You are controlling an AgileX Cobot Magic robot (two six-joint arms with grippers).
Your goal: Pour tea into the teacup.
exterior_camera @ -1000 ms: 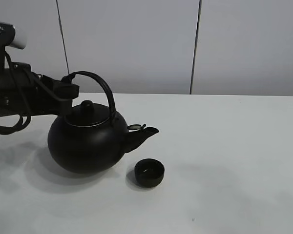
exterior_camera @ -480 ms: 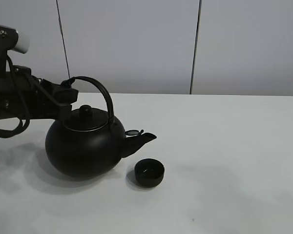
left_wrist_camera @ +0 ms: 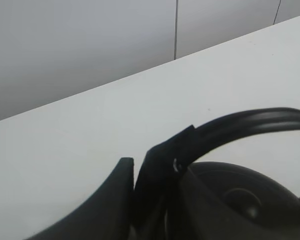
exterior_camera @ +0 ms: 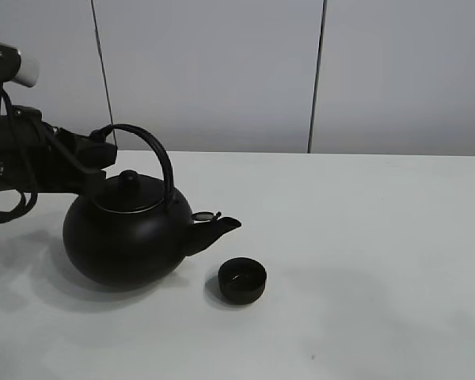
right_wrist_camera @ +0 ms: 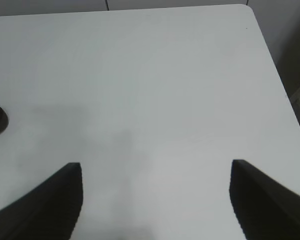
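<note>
At the left of the high view, the left claw (exterior_camera: 103,150) is clamped on the near-left end of the arched handle (exterior_camera: 154,150) of the kettle (exterior_camera: 127,237). The left wrist view shows its fingers (left_wrist_camera: 121,172) drawn close together, with the handle running off between them. The kettle is big, round and black. Its lid (exterior_camera: 131,194) is on, and a small flap (exterior_camera: 203,215) is raised at the spout (exterior_camera: 218,228), which points right. I cannot tell what is inside the kettle, or whether its base presses on the white tabletop (exterior_camera: 380,237).

Just right of the spout tip and a little nearer the camera, the teacup (exterior_camera: 242,280) stands upright on the tabletop, apart from the kettle. A faint glint shows inside it, but I cannot tell if that is tea.

The right claw (right_wrist_camera: 157,200) shows only in its own wrist view. Its fingers are spread wide apart and hold nothing over bare tabletop, well apart from the teacup.
</note>
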